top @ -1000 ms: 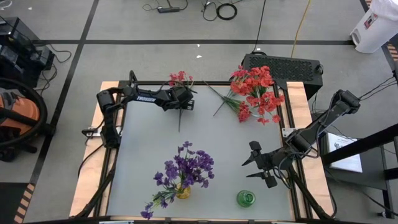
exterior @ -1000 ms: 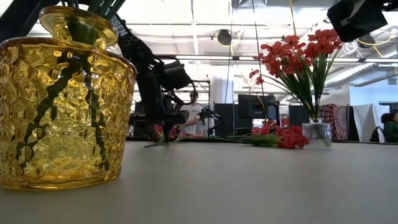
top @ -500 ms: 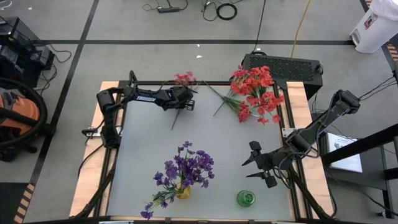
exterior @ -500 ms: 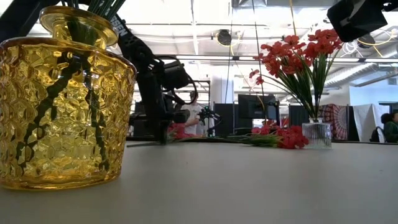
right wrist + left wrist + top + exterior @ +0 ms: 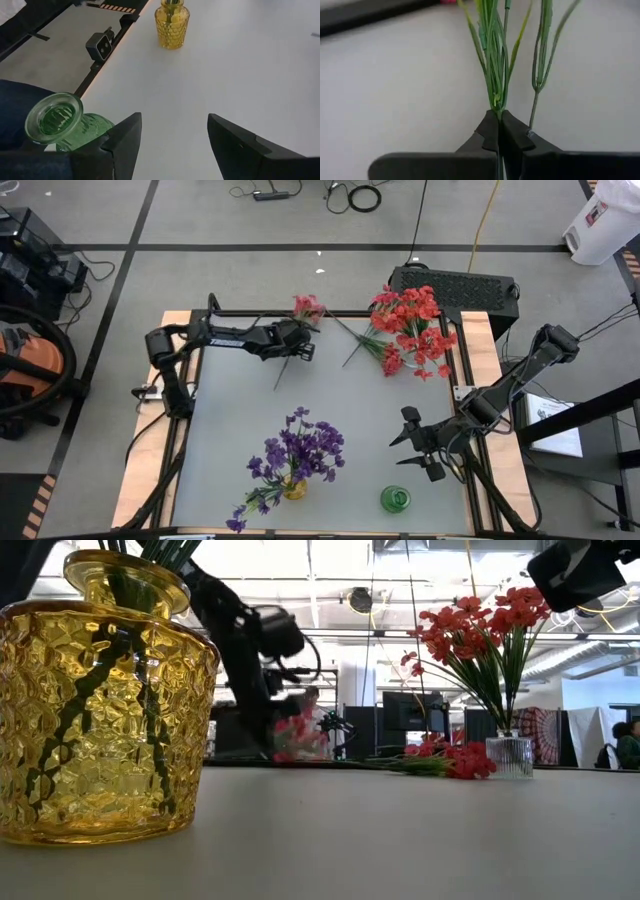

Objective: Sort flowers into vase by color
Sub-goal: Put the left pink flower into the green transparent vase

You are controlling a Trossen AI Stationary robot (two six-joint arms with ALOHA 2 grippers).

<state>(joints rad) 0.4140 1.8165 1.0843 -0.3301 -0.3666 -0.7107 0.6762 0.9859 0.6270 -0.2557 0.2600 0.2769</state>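
Note:
My left gripper (image 5: 296,347) (image 5: 498,118) is shut on a pink flower sprig (image 5: 300,330) at the table's far middle. Its blossoms (image 5: 308,307) (image 5: 296,737) point toward the far edge, and its stem end (image 5: 278,383) points toward the near side. Red flowers (image 5: 480,630) stand in a clear vase (image 5: 510,755) at the far right, and more red ones (image 5: 445,762) lie beside it. Purple flowers (image 5: 300,450) stand in a yellow vase (image 5: 293,488) (image 5: 171,25). My right gripper (image 5: 420,442) (image 5: 172,135) waits open near the green vase (image 5: 395,499) (image 5: 60,120). My left gripper pinches the sprig's green stem (image 5: 496,102) between its two fingertips, just below where the leaves branch off. The fingers slant down from the table's left side and lie across the stem. The blossom end is raised off the table; whether the stem end touches it, I cannot tell.
A black box (image 5: 455,285) sits beyond the far right corner. A black frame rail (image 5: 250,315) runs along the far edge behind the left gripper. Bare grey tabletop (image 5: 380,420) lies in the middle between the vases.
My left gripper has taken hold of the pink sprig, which lay on the table, and has risen a little. The blossom end has lifted and swung toward the table's right, while the stem end has swung toward the left.

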